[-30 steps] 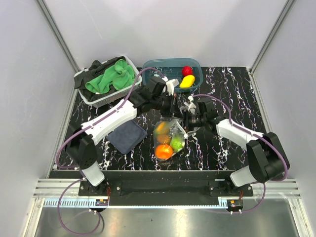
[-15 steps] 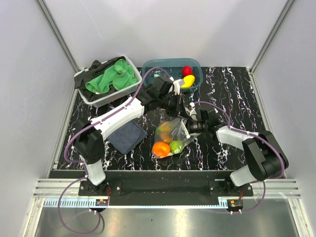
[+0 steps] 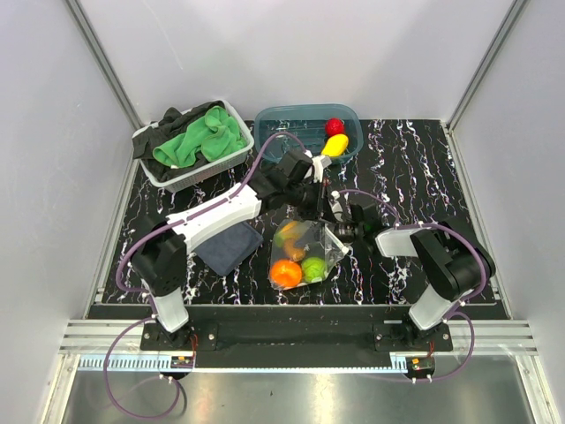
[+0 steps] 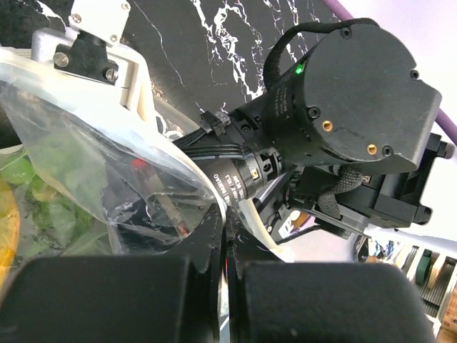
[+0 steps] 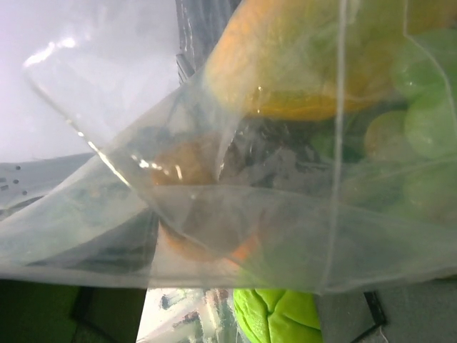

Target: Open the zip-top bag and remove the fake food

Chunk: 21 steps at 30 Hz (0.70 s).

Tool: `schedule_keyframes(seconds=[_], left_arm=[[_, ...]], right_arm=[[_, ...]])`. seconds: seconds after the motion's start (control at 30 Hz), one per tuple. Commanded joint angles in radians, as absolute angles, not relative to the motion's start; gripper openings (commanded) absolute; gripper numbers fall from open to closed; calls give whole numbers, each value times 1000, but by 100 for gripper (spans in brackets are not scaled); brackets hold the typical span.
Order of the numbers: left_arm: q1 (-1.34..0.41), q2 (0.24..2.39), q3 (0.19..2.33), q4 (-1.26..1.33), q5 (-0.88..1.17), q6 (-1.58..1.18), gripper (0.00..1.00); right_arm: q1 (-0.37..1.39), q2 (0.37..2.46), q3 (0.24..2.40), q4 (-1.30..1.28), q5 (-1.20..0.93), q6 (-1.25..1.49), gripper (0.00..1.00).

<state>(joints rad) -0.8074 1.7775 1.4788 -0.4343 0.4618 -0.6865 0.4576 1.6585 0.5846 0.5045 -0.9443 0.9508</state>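
Note:
The zip-top bag (image 3: 305,252) lies mid-table, holding an orange (image 3: 285,274), a lime (image 3: 313,268) and an orange-yellow piece (image 3: 290,232). My left gripper (image 3: 314,196) is at the bag's far edge. In the left wrist view it (image 4: 230,239) is shut on the bag's film (image 4: 86,164). My right gripper (image 3: 340,225) is at the bag's right corner. In the right wrist view the bag (image 5: 235,236) covers most of the frame, and the fingers show only as dark shapes far apart at the bottom corners. Green grapes (image 5: 428,121) show through the film.
A teal tub (image 3: 274,117) at the back holds a red piece (image 3: 334,126) and a yellow piece (image 3: 335,145). A white basket (image 3: 190,179) with a green cloth (image 3: 196,140) stands at the back left. A dark blue cloth (image 3: 228,243) lies left of the bag.
The bag has slid a little toward the near edge and spread out to the right. The right arm has folded in, its elbow moving left. The left arm's elbow has risen.

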Motion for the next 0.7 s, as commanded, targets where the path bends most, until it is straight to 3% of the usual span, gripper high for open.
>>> schedule_keyframes(seconds=[0.0,0.3,0.57,0.67], left_arm=[[-815,1707,1473,-362,456,-690,0],[-815,1672,1439,-347,445,-696,0],[-811,1631,1411,-345,431,-686,0],[-808,1605,1387,-345,419,-680,0]], right_arm=[[477,1671,594,545,-940,948,82],[480,1605,614,572,-908,994,66],[480,1565,618,537,-876,991,28],[477,1557,618,506,-867,977,20]])
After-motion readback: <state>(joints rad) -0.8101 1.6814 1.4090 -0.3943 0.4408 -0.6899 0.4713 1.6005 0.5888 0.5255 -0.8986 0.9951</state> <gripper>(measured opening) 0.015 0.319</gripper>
